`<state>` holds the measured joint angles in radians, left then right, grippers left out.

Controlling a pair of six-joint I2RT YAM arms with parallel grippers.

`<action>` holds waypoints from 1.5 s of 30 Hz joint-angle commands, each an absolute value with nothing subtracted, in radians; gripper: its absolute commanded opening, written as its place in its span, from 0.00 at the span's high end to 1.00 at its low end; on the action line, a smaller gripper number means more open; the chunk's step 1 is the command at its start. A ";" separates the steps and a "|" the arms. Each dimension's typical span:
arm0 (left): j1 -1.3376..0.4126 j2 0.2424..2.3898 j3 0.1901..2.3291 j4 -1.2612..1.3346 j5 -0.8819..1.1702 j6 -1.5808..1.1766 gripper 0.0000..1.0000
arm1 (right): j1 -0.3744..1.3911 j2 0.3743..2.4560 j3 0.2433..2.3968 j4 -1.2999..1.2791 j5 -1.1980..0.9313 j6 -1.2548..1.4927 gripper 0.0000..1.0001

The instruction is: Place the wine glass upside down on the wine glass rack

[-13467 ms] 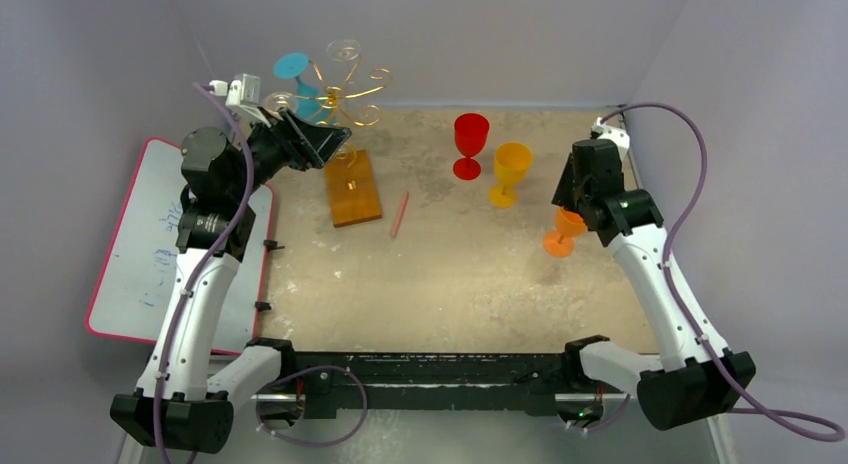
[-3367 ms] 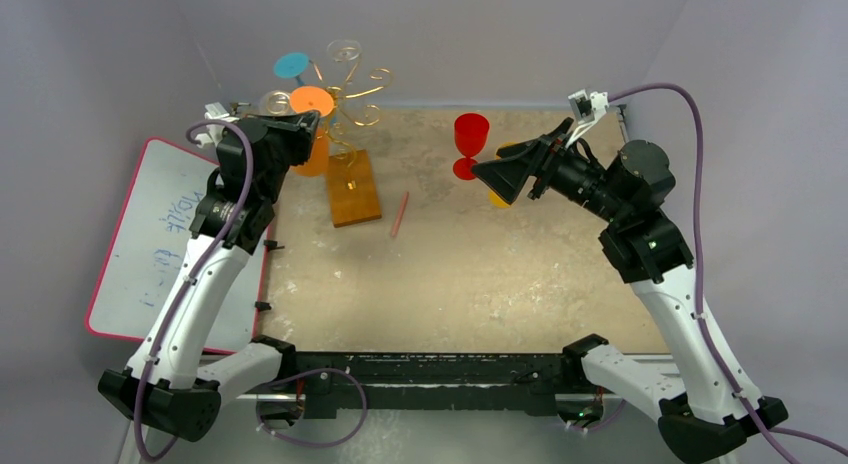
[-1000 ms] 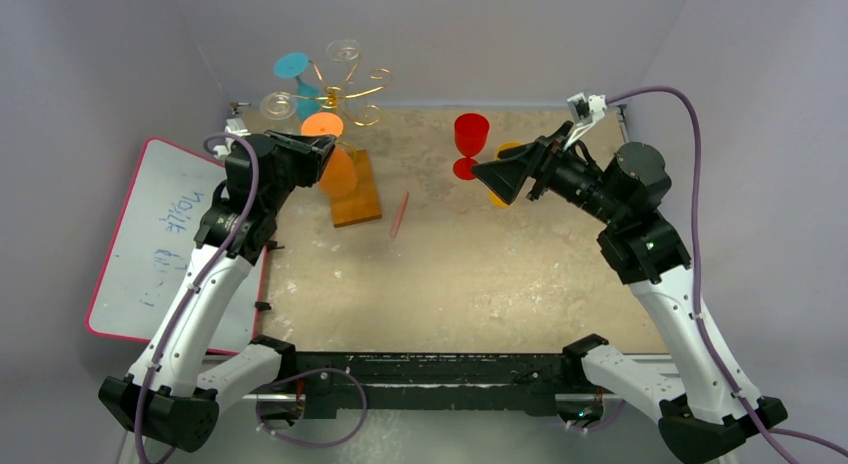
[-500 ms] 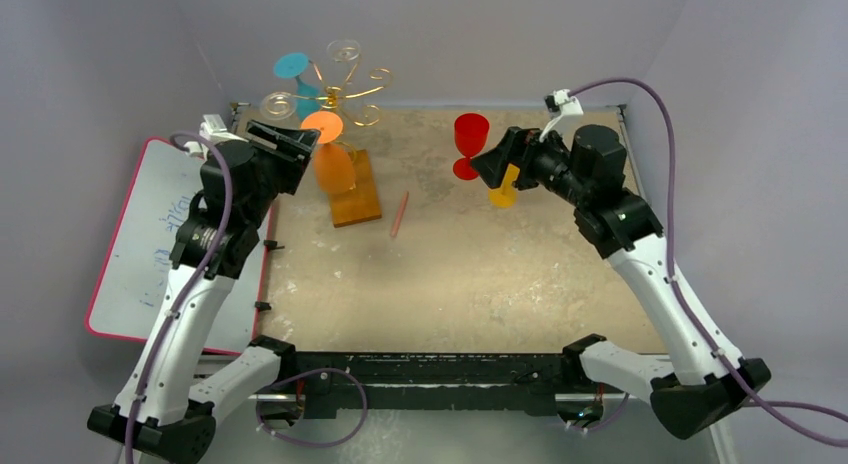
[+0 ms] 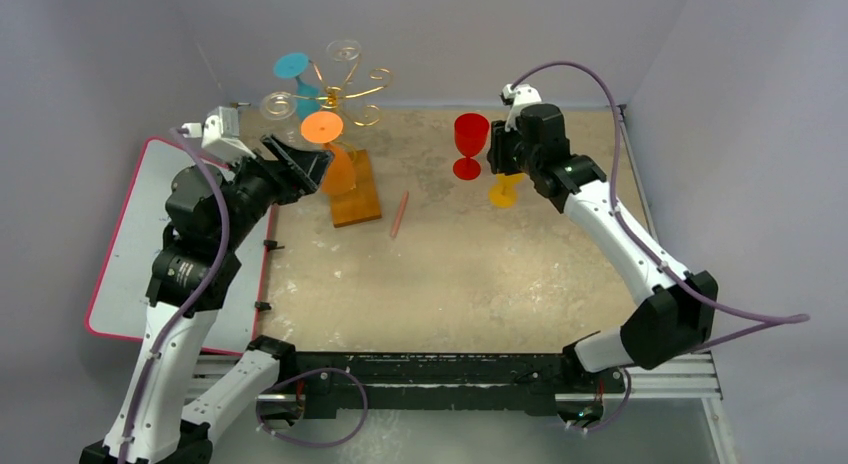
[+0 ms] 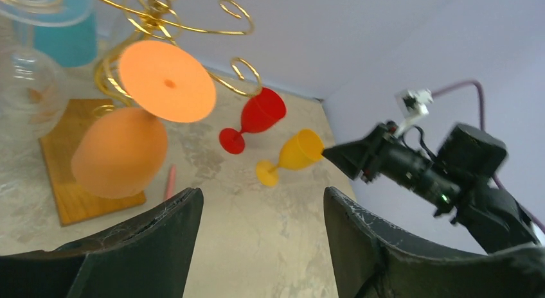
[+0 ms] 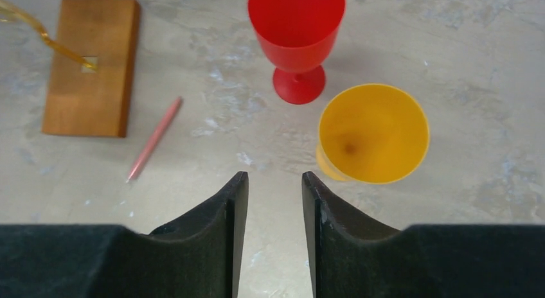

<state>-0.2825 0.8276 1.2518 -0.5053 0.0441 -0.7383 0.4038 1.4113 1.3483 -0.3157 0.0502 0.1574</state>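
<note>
Left wrist view looks past the left gripper (image 6: pixel 260 195), its jaws spread wide and empty, to the orange wine glass (image 6: pixel 119 153) at the claw's 10 o'clock. It hangs bowl-down from the wine glass rack (image 5: pixel 360 204), its foot seemingly caught on a gold curl so that its own weight keeps it there. Seen from above, the rack stands at 11 o'clock on the table (image 5: pixel 450 274). The right gripper (image 7: pixel 274 182), jaws narrow with nothing between them, hovers with the yellow glass (image 7: pixel 373 134) at its 2 o'clock, probably lining up a pick.
</note>
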 commanded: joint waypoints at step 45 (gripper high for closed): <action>-0.282 0.853 1.136 -0.310 0.464 -0.480 0.08 | 0.368 1.691 1.454 -0.357 0.130 -0.072 0.84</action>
